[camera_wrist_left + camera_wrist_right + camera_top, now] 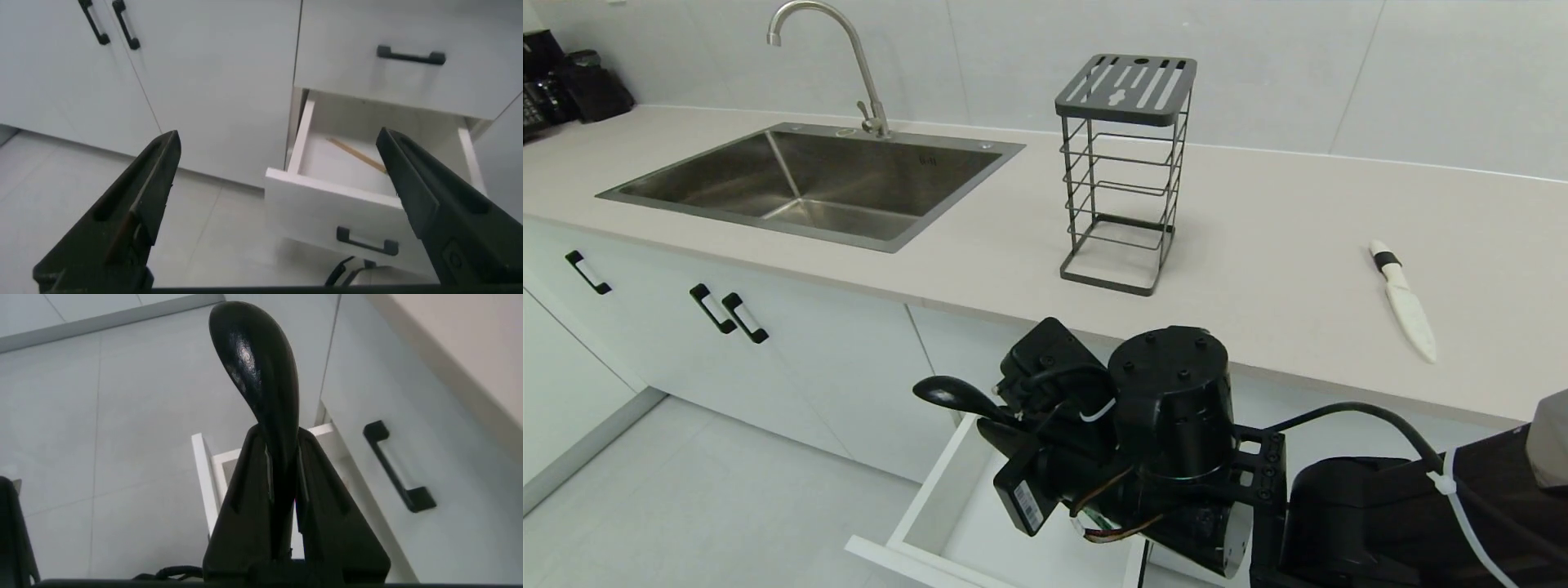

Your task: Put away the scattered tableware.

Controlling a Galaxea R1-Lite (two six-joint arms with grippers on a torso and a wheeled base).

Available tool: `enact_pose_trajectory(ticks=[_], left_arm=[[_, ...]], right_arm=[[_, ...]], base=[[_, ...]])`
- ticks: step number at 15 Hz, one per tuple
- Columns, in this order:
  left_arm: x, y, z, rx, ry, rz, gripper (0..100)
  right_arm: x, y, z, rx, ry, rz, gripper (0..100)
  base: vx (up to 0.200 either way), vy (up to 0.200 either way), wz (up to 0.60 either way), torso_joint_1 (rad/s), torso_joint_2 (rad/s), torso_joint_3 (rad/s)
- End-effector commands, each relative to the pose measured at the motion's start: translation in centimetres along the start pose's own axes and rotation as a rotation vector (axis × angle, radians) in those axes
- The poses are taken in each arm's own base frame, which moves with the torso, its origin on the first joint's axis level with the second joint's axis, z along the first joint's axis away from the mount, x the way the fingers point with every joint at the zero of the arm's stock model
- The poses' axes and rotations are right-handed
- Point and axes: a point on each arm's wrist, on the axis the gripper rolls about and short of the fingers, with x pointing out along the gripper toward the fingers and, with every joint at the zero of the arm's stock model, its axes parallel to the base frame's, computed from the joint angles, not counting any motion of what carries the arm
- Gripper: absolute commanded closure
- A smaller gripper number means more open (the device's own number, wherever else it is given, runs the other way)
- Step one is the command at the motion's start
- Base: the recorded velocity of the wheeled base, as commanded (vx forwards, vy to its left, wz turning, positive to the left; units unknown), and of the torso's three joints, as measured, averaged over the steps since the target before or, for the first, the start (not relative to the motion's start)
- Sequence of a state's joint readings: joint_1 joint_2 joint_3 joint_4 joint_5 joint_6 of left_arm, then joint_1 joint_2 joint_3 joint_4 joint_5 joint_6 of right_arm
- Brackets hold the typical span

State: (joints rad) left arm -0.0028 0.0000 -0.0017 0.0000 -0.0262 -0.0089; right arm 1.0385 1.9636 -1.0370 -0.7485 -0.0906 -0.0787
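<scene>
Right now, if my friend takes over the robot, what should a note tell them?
Left gripper: open, holding nothing, facing the open drawer.
Right gripper: shut on the black spoon, held above the drawer.
A thin wooden stick lies in the drawer; the white knife lies on the counter.
Done: drawer open, stick inside.
Left: probably drop the spoon in, then fetch the knife.
</scene>
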Motion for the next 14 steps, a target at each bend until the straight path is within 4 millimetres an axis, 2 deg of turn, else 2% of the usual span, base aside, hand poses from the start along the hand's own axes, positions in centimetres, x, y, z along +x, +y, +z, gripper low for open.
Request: enact_pose_trajectory(ticks=[1, 7, 14], left_arm=[[0.0, 0.0, 0.0, 0.0, 0.0, 0.0, 0], [0.0, 0.0, 0.0, 0.0, 0.0, 0.0, 0], [0.0, 0.0, 0.0, 0.0, 0.0, 0.0, 0]], right_arm=[[0.0, 0.1, 0.0, -0.002, 0.0, 0.003, 100], [0.2, 0.2, 0.3, 0.005, -0.011, -0.001, 100], [0.7, 0.8, 1.6, 0.002, -0.026, 0.015, 100]], base=[[0.0, 0.0, 0.0, -0.251, 0.48, 0.227], [0.0, 0.0, 0.0, -0.25, 0.47, 0.214], [0.0, 0.0, 0.0, -0.248, 0.35, 0.131]])
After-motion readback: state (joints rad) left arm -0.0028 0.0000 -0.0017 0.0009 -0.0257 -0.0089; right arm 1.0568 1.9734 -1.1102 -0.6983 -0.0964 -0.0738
